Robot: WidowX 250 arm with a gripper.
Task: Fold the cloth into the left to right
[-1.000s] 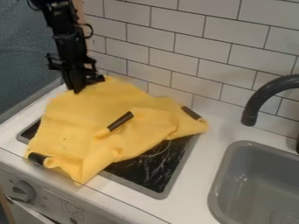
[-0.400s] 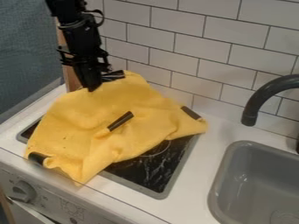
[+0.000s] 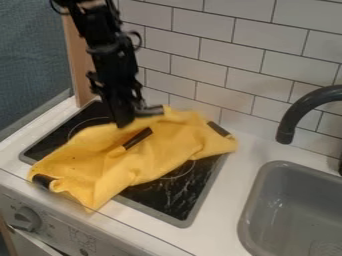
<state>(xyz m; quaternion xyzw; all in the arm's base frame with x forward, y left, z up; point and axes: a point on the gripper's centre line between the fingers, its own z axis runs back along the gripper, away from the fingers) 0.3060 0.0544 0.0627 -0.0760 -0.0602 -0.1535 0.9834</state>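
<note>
One worry: we have the gripper [image 3: 125, 123] clamped on the yellow cloth [image 3: 155, 152], bunched across the stove [image 3: 163, 199]; too low a pull could drag the whole cloth rather than fold it.

Gripper [image 3: 123, 124] is hanging down at the yellow cloth's [image 3: 157, 155] back edge, touching it. Cloth is lying rumpled across the black cooktop [image 3: 167, 196], its front corner reaching past the cooktop onto the white counter [image 3: 217, 215]. Dark patches [image 3: 137, 138] are showing on the cloth. Gray sink [image 3: 257, 200] is sitting at image right, black faucet [image 3: 304, 107] arching over. White tiles [image 3: 194, 57] are lining the wall behind.
</note>
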